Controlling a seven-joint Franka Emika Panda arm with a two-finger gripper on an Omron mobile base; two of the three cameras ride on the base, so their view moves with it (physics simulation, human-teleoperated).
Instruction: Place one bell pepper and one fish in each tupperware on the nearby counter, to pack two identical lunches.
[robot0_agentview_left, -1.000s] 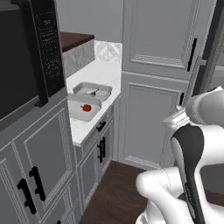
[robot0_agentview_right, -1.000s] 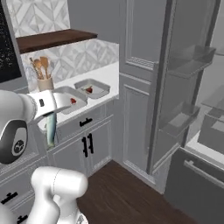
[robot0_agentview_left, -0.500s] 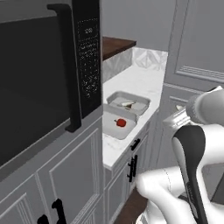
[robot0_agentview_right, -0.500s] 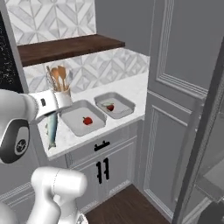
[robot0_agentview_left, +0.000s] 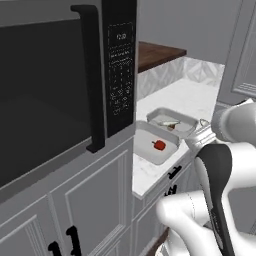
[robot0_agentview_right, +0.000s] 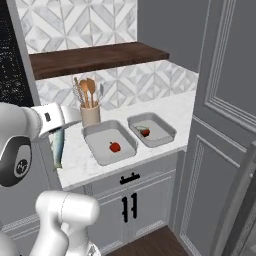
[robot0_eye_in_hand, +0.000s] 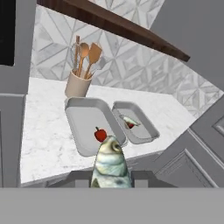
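Gripper (robot0_eye_in_hand: 111, 186): closed on the fish (robot0_eye_in_hand: 111, 165); tips hidden behind it in hand view, held short of counter's front edge.
Fish, 2nd sighting: right base view shows it hanging head-down below the wrist (robot0_agentview_right: 58, 147), beside counter's left end, clear of both tubs.
Near tupperware (robot0_agentview_right: 100, 147): toward counter's front edge, left of its twin; holds one bell pepper (robot0_agentview_right: 115, 147) near its middle, no fish yet.
Far tupperware (robot0_agentview_right: 162, 133): just beside the near one, toward the right end; holds a pepper (robot0_agentview_right: 145, 132) and a pale fish (robot0_agentview_right: 141, 128), so judged complete.
Counter (robot0_agentview_right: 80, 162): white marble; utensil crock (robot0_agentview_right: 90, 114) at back edge, behind near tub.
Risk 1: fish held by one end, long body dangling; a swing could drag it on the counter's front edge or tub rim and pull it loose.
Risk 2: release over the far tub gives two fish there, none in the near one.
Risk 3: low drop onto pepper may leave fish propped on rim.
View diffs: hand view gives fish-to-tub line-up; right base view gives hang of fish & arm; left base view adds microwave (robot0_agentview_left: 60, 85) close by near tub (robot0_agentview_left: 150, 150), a squeeze for the elbow.
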